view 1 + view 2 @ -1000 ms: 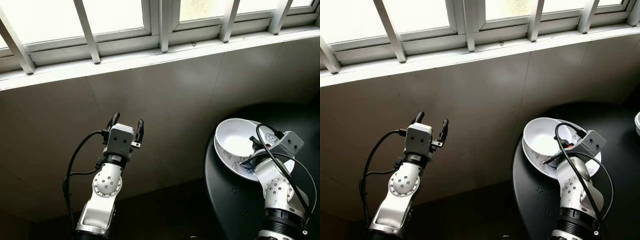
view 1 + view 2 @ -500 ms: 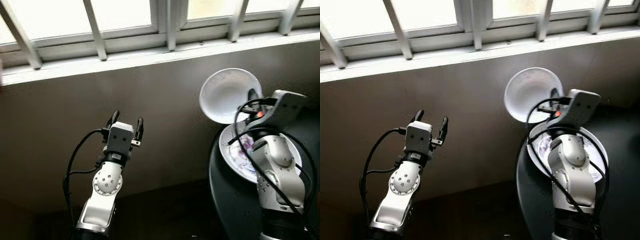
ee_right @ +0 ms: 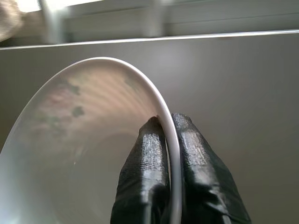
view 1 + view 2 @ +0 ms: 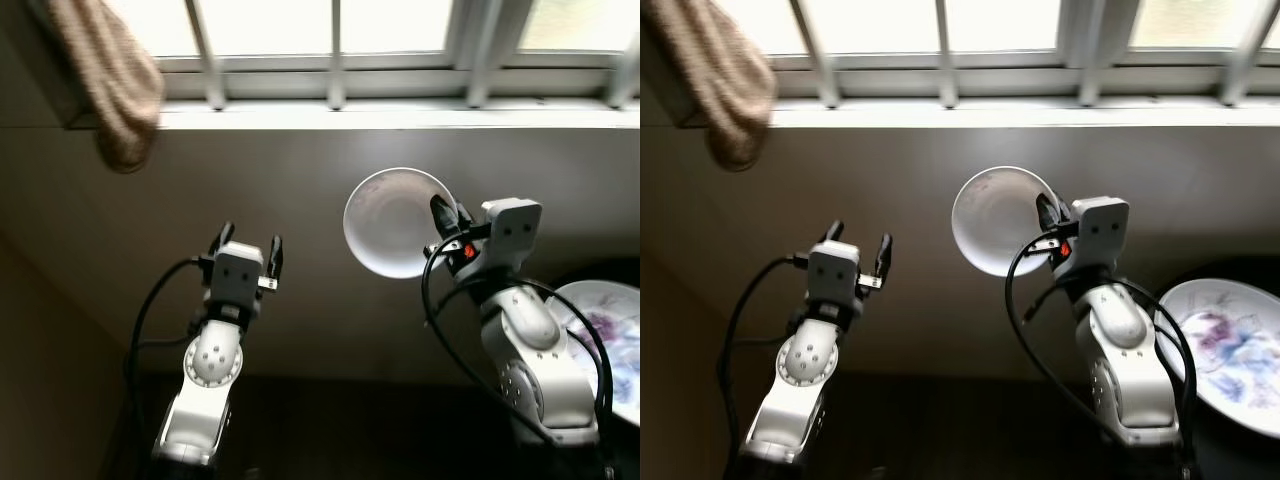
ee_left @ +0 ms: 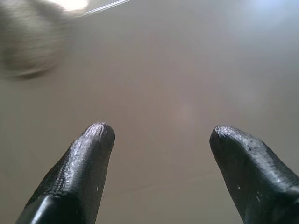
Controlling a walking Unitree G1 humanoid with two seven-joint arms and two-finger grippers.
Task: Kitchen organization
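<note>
A white bowl [image 4: 392,222] hangs in the air in front of the grey wall, tipped on its side. My right gripper [image 4: 441,213] is shut on its rim; the right wrist view shows both fingertips [image 3: 152,140] pinching the thin rim of the bowl [image 3: 79,154]. A white plate with a purple pattern [image 4: 612,340] lies on a dark round table at the right edge. My left gripper [image 4: 247,243] stands open and empty at mid left, pointing at the wall, its fingers [image 5: 91,149] wide apart.
A barred window with a white sill [image 4: 380,110] runs across the top. A beige towel [image 4: 110,80] hangs at the top left. The grey wall [image 4: 300,180] stands close ahead of both arms, with dark floor below.
The view has swung left, bringing the towel in. My right gripper has carried the bowl up off the plate and away from the table. The left gripper has shifted at the same height.
</note>
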